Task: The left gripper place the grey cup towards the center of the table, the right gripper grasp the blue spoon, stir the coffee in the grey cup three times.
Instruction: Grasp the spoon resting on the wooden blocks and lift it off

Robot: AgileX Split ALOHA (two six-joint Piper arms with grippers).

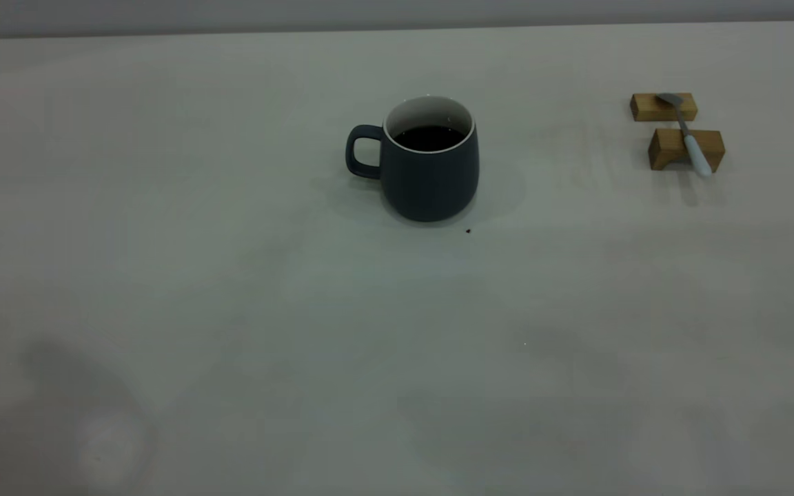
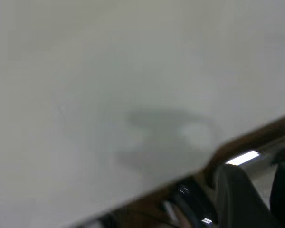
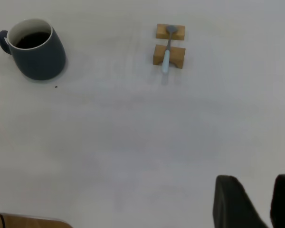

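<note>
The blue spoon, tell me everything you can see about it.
The spoon is small and slim, with a grey metal-looking bowl and neck and a pale blue rounded handle. It lies bridged across two small wooden blocks, bowl on the far block, handle overhanging the near one. It sits right of the cup, untouched by either tool.

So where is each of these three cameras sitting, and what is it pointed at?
Exterior: sits outside the rig, looking down across the table at the grey cup and blue spoon; no arm shows.
Left wrist: faces bare table and its edge; no end effector shows.
Right wrist: looks down; right end effector at the frame edge.
Shared: exterior and right wrist both show cup and spoon.
</note>
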